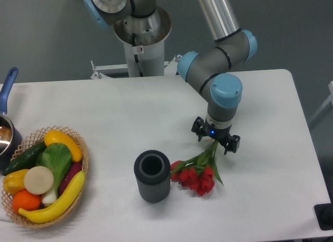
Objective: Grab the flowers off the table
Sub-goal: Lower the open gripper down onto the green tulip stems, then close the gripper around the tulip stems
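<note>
Grey-blue wall behind; white counter (130, 117) with rounded corners fills most of the frame.

Flowers (197, 174): small tied bunch of red tulips lying flat on the counter, lower right of centre. Red heads point lower left, clustered just beside the dark ribbed cup (152, 176), possibly touching it. Green stems and leaves run up and to the right, ending under the gripper.

Handling, as a judgement: bunch looks very light, so weight is no concern. Heads look soft and crushable, with loose outlines; poor place to grip. Stems are thin, bundled together and likely springy; they offer a narrow, firmer cross-section. Best hold seems to be across the stem bundle, at mid-length or toward the upper right end, closing perpendicular to the stems. Held near that end, the bunch will probably droop head-down. Smooth stems could slip if the grip is light. A leaf splays out lower right and may be caught alone by mistake.

Gripper (215, 139): hangs directly over the stem end, pointing down, close to the counter. Fingers (232, 143) stand apart, one each side of the stem tips; nothing held. Contact with stems cannot be told.

Far left: wicker basket (83, 164) of toy vegetables and fruit; a pot with a blue handle (7, 86) at the frame edge.
</note>
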You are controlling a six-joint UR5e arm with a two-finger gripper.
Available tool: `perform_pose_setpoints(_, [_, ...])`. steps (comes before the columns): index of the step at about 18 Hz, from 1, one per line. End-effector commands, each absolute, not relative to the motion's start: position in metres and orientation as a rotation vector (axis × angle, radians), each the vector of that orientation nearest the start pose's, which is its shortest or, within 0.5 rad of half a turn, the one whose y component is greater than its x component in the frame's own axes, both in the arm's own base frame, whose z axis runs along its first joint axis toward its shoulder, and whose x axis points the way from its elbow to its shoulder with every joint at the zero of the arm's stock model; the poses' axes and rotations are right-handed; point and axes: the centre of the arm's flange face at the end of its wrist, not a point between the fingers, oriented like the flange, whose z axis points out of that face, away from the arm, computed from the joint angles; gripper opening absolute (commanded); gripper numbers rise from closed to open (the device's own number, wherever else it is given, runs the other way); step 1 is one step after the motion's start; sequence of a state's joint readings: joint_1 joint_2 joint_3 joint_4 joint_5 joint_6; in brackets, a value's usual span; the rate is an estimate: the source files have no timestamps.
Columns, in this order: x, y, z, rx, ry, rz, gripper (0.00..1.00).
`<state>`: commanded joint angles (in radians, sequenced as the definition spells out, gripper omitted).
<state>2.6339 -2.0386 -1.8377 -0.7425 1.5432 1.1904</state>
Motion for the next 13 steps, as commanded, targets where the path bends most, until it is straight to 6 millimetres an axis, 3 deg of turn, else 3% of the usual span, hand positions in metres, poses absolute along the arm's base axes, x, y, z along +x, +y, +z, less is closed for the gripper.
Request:
perform_pose_setpoints(1, [-0.4518, 0.4071, 0.19, -3.061, 0.197, 0.133, 0.99])
perform_pose_setpoints(4, [-0.451, 0.4096, 0.1866, -3.06, 0.202, 0.138, 0.75])
perform_pose_setpoints(7, [-0.4499, 0.41, 0.186, -3.061, 0.204, 0.136, 0.41])
perform_pose_setpoints(9, [-0.4506, 0.4093, 0.186, -3.061, 0.2, 0.136, 0.28])
perform_pose_setpoints(11, [-0.4499, 0.409, 0.1871, -3.061, 0.207, 0.136, 0.02])
perform_pose_setpoints(13, [-0.4512, 0.409, 0.1919, -3.053, 0.211, 0.146, 0.0])
